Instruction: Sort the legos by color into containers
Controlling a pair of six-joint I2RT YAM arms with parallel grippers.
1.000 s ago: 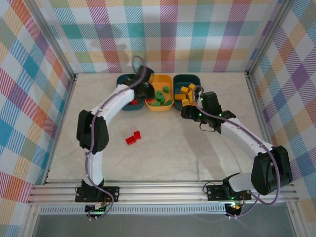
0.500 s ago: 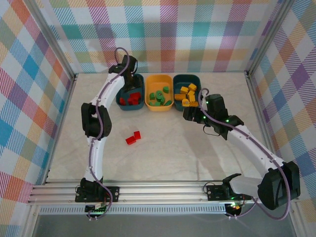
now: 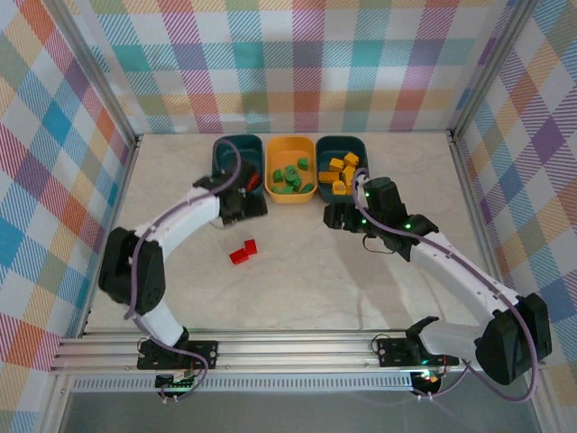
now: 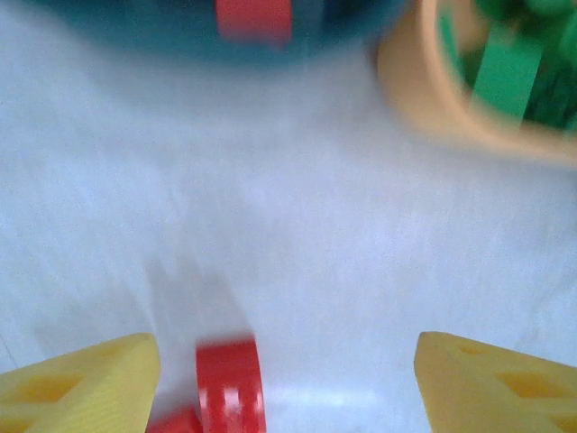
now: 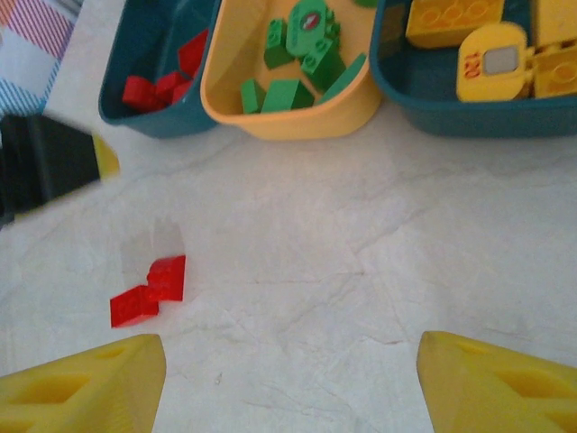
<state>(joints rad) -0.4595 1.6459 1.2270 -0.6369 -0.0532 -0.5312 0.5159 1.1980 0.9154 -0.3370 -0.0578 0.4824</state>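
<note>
Two red legos (image 3: 243,252) lie together on the table in front of the bins; the right wrist view has them at left (image 5: 149,290). My left gripper (image 3: 242,209) hovers open just before the left teal container (image 3: 236,149), which holds red legos (image 5: 162,81). In the blurred left wrist view one red lego (image 4: 230,390) sits near the left fingertip (image 4: 86,379), untouched. The yellow container (image 3: 290,191) holds green legos (image 5: 302,54). The right teal container (image 3: 341,144) holds yellow legos (image 5: 491,45). My right gripper (image 3: 335,216) is open over bare table (image 5: 288,379).
Metal frame rails (image 3: 297,347) run along the near edge, and checked walls close the other sides. The left gripper's black body (image 5: 45,162) shows at the left edge of the right wrist view. Bare table stretches between the red legos and my right gripper.
My left arm drew back from over the left teal container to the table in front of it, and its jaws opened. My right gripper shifted slightly left, still open.
</note>
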